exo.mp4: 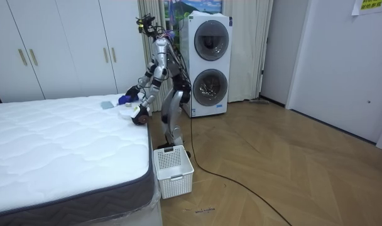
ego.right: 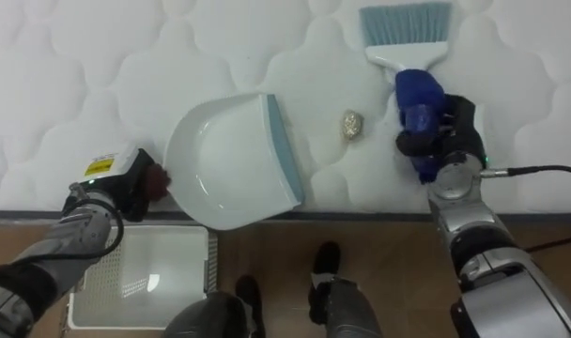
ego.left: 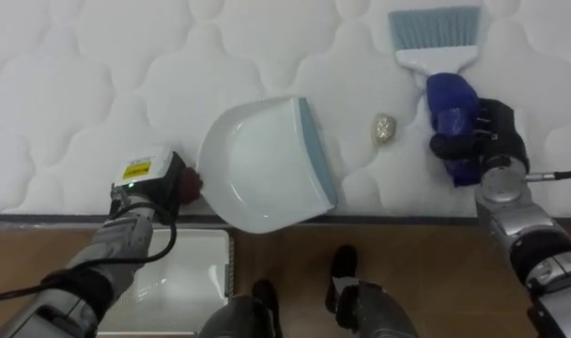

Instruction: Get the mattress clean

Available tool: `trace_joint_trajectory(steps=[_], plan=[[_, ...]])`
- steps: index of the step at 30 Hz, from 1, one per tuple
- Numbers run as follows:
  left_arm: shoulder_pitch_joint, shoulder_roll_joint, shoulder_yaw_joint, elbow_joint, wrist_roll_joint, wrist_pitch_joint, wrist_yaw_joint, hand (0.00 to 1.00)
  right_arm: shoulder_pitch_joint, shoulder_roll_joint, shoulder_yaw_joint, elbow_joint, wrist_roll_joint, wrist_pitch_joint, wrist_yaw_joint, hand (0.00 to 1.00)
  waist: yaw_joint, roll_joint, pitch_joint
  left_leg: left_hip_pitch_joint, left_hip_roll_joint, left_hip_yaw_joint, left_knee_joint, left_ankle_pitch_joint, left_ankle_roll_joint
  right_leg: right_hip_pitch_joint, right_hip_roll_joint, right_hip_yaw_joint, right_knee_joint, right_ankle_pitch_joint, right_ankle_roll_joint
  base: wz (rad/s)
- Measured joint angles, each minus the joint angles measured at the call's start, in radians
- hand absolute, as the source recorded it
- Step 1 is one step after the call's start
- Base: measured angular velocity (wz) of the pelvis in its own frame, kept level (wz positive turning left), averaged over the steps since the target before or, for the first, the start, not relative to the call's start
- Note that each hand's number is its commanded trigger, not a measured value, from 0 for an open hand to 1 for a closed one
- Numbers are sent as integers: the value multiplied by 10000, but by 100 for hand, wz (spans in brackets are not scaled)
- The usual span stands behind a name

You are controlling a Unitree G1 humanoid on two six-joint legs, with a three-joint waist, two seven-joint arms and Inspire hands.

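Your left hand (ego.left: 152,188) sits at the near edge of the white quilted mattress (ego.left: 88,84), fingers wrapped round the dark handle of the white plastic dustpan (ego.left: 257,164), which lies flat with its grey-blue lip facing right. Your right hand (ego.left: 485,139) is closing on the blue-handled brush (ego.left: 449,99), pale bristles pointing far. A small crumpled beige ball (ego.left: 386,129) lies between lip and brush. A white slatted basket (ego.left: 199,272) stands on the floor below your left arm.

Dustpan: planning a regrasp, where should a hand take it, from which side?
By the dark handle at the rounded back of the dustpan, from the robot's left: its open blue lip faces right, toward the crumpled wad. The left hand grips there; the right hand is closing on the brush.
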Motion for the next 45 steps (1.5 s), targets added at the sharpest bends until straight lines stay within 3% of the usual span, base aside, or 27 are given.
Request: trace_joint_trajectory(steps=[9,26,33,35,39,42,45], plan=[[-38,1,-141,-21,-4,39,23,100,-59,160,13,160,1,573,-103,100,-33,-8,-4,-29,-28,-36,29,-1,-3,-21,-34,1,56,-20,10,0],[-107,1,-197,-3,1,50,33,100,38,181,16,237,57,558,-136,100,-43,-70,-22,-51,-36,-38,87,-1,-1,-43,-59,19,116,-19,11,0],[-169,98,-193,-26,70,51,78,100,29,-19,-68,311,-1229,596,-132,100,-106,-337,-39,-110,-69,-15,168,5,0,-177,-226,2,357,-109,-20,1],[-196,232,-193,-49,214,51,136,100,17,-121,-137,375,-1860,741,-133,100,-112,-563,-36,-125,-51,-14,219,4,-2,-181,-214,-1,383,-105,-36,0],[-227,306,-189,-79,263,63,337,100,-229,-630,-162,532,-3027,1025,-142,100,-85,-825,-42,-309,-29,-25,404,2,-2,-270,-183,-10,414,-90,-45,2],[-235,400,-191,-254,476,269,374,100,-490,-1037,-156,529,-4485,1312,-203,100,-94,-1078,-64,-360,-6,-22,485,9,11,-304,-178,-33,404,-16,-78,-4],[-237,578,-327,-371,490,368,407,100,-683,-1443,290,514,-5459,1598,-321,100,-65,-1276,-61,-374,92,-38,611,-1,13,-234,-56,-26,343,58,-105,-2]])
